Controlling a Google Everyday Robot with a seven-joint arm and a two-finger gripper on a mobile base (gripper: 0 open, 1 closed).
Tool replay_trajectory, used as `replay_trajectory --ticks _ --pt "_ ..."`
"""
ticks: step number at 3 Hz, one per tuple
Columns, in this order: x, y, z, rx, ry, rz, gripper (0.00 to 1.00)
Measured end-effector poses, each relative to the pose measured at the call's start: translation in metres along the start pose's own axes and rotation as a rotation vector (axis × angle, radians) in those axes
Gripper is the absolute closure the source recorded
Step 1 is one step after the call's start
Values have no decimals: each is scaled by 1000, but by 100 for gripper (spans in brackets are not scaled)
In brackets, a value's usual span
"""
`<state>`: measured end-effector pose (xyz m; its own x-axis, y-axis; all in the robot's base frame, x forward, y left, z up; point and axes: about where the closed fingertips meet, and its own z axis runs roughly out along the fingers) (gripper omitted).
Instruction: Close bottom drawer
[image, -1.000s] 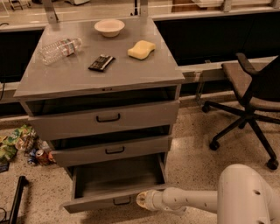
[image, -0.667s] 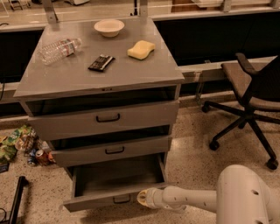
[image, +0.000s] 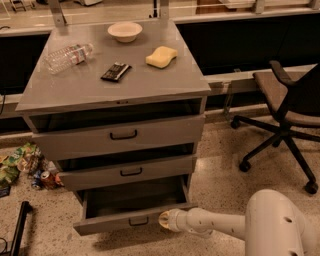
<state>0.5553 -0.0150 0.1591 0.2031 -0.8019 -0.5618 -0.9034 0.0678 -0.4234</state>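
Note:
The bottom drawer (image: 131, 219) is the lowest grey drawer of the cabinet. It is pulled out, and its dark inside shows from above. Its small black handle (image: 138, 220) sits at the middle of its front. My gripper (image: 165, 220) is at the end of the white arm, low by the floor. It sits against the right end of the drawer's front, just right of the handle. The drawer looks empty.
The middle drawer (image: 130, 171) and top drawer (image: 123, 134) stand slightly open. On the cabinet top lie a bowl (image: 124, 31), bottle (image: 68, 55), sponge (image: 161, 56) and dark bar (image: 115, 71). A black office chair (image: 285, 110) is to the right. Snack bags and a can (image: 22, 165) lie on the floor left.
The gripper has stayed at the right end of the bottom drawer's front. The drawer looks pushed in a little compared with a second ago.

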Motion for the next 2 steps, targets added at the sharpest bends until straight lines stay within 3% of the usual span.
replay_trajectory --ticks 2 --pt "27 -25 19 -20 -2 -39 100"
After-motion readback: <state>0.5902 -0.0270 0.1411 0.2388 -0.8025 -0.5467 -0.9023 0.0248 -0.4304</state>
